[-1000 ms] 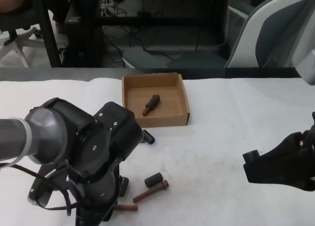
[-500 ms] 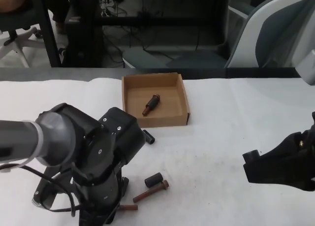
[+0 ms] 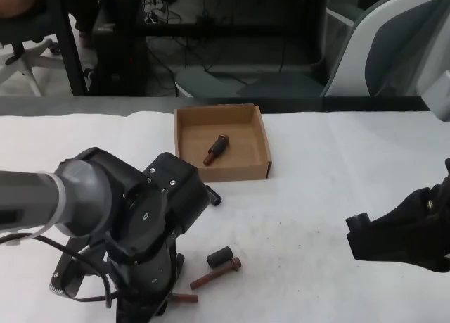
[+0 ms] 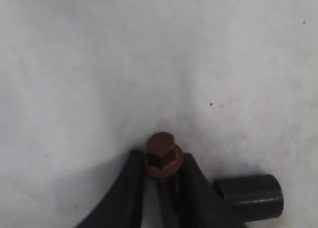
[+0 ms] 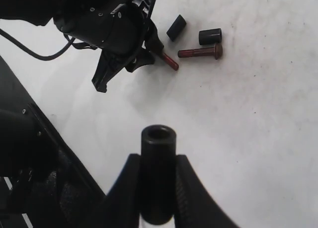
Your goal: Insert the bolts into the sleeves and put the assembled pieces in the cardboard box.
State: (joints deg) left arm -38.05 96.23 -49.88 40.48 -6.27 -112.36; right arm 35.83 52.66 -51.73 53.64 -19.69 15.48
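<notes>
There are two loose bolts, four loose sleeves and one assembled piece [image 3: 216, 148]. This piece lies in the cardboard box [image 3: 257, 136] at the far middle of the white cloth [image 3: 323, 161]. It is slanted, with its bolt head toward the far right.

The left gripper [image 4: 160, 162] is closed on the first bolt [image 4: 160, 147], low on the cloth at the near left. The head of this bolt shows at the fingertips and its shank runs back between the fingers. The second bolt [image 3: 216, 272] lies free just to the right of that arm, slanted, with its head toward the far right.

Three sleeves lie on the cloth: the near sleeve [image 4: 251, 197] just beside the left gripper, the middle sleeve [image 3: 220, 255] close to the second bolt's head, and the far sleeve [image 3: 213, 195] near the front wall of the box. The right gripper [image 5: 158, 161] clamps the fourth sleeve [image 5: 158, 138], whose long axis runs across the fingers, an open end sticking out sideways.

Compared with one second ago, the left arm has shifted a little to the right; the right arm and the loose parts are where they were
</notes>
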